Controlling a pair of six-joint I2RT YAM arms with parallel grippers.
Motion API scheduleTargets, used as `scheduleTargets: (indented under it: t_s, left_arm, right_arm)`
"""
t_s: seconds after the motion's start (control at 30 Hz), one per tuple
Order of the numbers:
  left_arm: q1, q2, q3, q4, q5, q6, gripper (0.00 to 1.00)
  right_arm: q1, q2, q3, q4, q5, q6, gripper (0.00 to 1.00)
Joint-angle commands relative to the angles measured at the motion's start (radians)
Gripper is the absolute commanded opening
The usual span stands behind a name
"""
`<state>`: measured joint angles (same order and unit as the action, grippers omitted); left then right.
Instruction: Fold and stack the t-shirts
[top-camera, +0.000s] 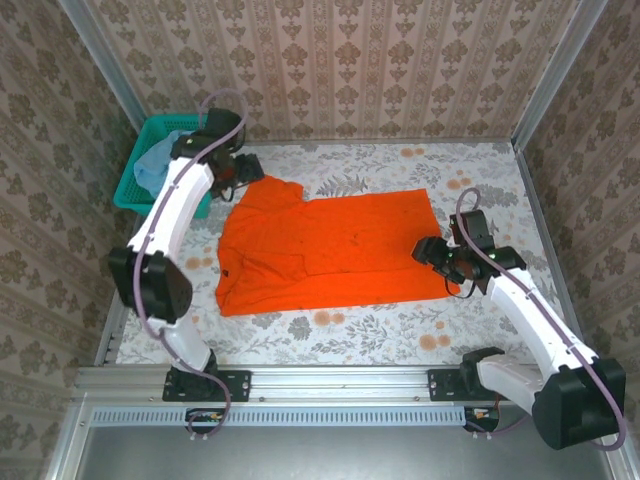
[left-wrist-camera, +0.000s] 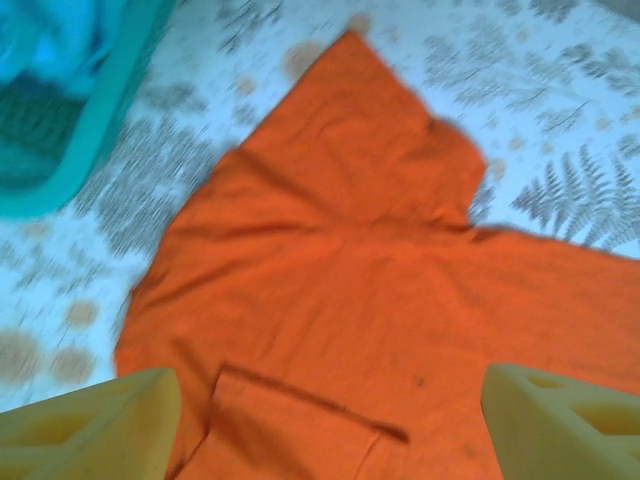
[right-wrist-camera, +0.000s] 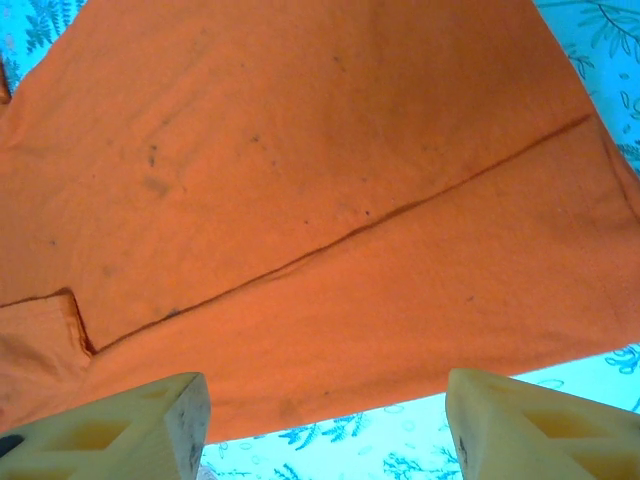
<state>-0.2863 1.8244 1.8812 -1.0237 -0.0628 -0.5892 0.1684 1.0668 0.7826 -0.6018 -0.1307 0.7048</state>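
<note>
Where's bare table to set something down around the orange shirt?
Bare: the far strip between the orange shirt and the back wall, and the near strip between it and the table edge. Crowded: the far-left corner, with basket, left hand and a sleeve; the right hand is at the shirt's right edge.

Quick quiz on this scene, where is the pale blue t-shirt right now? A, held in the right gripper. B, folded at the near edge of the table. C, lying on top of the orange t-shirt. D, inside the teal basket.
D: the pale blue t-shirt lies bunched inside the teal basket at the far left of the table, apart from the spread-out orange t-shirt.
</note>
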Motion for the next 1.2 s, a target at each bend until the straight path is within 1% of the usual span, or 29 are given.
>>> scheduleTargets:
  t_s: [0.0, 0.03, 0.1, 0.17, 0.2, 0.27, 0.33, 0.43, 0.57, 0.63, 0.7, 0.77, 0.87, 1.17]
  left_arm:
    - [0.005, 0.176, 0.166, -0.043, 0.058, 0.103, 0.74]
    - [0.005, 0.239, 0.227, -0.055, 0.066, 0.11, 0.72]
    - [0.003, 0.346, 0.337, -0.05, 0.084, 0.151, 0.68]
    - [0.004, 0.447, 0.44, -0.053, 0.075, 0.192, 0.65]
    - [0.009, 0.503, 0.51, -0.073, 0.074, 0.205, 0.63]
    - [0.024, 0.599, 0.634, -0.119, 0.073, 0.217, 0.62]
    - [0.045, 0.662, 0.701, -0.116, 0.084, 0.229, 0.6]
    - [0.078, 0.706, 0.703, -0.05, 0.081, 0.256, 0.61]
    - [0.11, 0.748, 0.705, 0.034, 0.13, 0.275, 0.62]
    - [0.112, 0.763, 0.707, 0.079, 0.155, 0.285, 0.62]
    - [0.11, 0.79, 0.722, 0.1, 0.167, 0.278, 0.62]
    - [0.109, 0.818, 0.737, 0.121, 0.203, 0.268, 0.62]
    - [0.104, 0.862, 0.758, 0.134, 0.21, 0.266, 0.61]
    - [0.11, 0.89, 0.757, 0.159, 0.1, 0.298, 0.59]
  right_arm:
    - [0.005, 0.076, 0.071, 0.059, 0.113, -0.015, 0.66]
    - [0.004, 0.108, 0.106, 0.089, 0.147, -0.011, 0.68]
    - [-0.009, 0.162, 0.152, 0.149, 0.162, -0.024, 0.69]
    - [-0.017, 0.216, 0.172, 0.257, 0.193, -0.052, 0.69]
    - [-0.044, 0.249, 0.175, 0.305, 0.201, -0.027, 0.69]
    - [-0.106, 0.314, 0.202, 0.362, 0.181, 0.045, 0.65]
    - [-0.161, 0.405, 0.243, 0.432, 0.135, 0.08, 0.58]
    - [-0.175, 0.547, 0.367, 0.455, 0.136, 0.007, 0.56]
    - [-0.188, 0.776, 0.602, 0.341, 0.091, -0.016, 0.47]
    - [-0.19, 0.859, 0.688, 0.329, 0.075, -0.022, 0.44]
    - [-0.191, 0.909, 0.736, 0.324, 0.08, -0.024, 0.44]
    - [-0.191, 0.946, 0.77, 0.326, 0.084, -0.024, 0.44]
    - [-0.192, 0.995, 0.815, 0.329, 0.081, -0.043, 0.44]
    - [-0.217, 1.079, 0.848, 0.401, 0.006, -0.014, 0.43]
